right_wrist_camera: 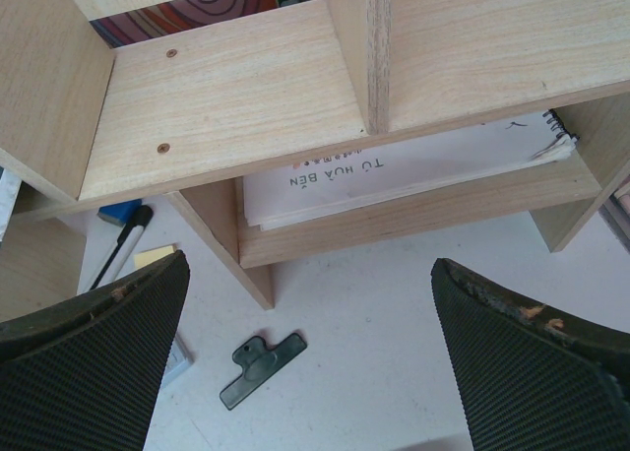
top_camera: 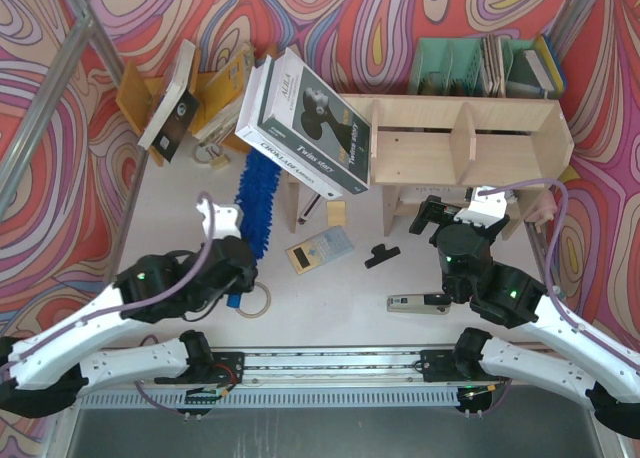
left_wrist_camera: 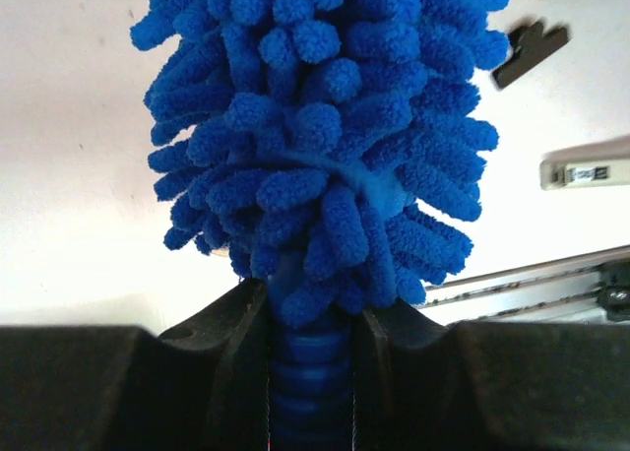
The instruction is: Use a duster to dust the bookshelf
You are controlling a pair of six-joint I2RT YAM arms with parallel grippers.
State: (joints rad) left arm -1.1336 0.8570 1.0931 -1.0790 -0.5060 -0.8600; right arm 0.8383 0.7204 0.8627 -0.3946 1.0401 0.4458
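Note:
The light plywood bookshelf (top_camera: 470,143) stands at the back right and fills the top of the right wrist view (right_wrist_camera: 236,87); a spiral notebook lies on its lower level. The bright blue fluffy duster (top_camera: 258,193) is held up lengthwise left of the shelf's left leg, head pointing away. My left gripper (top_camera: 232,278) is shut on the duster's ribbed blue handle (left_wrist_camera: 310,392), with the shaggy head (left_wrist_camera: 320,126) right ahead of the fingers. My right gripper (top_camera: 432,216) is open and empty, just in front of the shelf's lower level.
A large black-and-white box (top_camera: 308,123) leans on the shelf's left end. A black clip (top_camera: 381,255), a small card (top_camera: 318,248), a ring (top_camera: 256,301) and a flat tool (top_camera: 418,302) lie on the table. A green organizer (top_camera: 470,66) and an orange-brown stand (top_camera: 205,88) are at the back.

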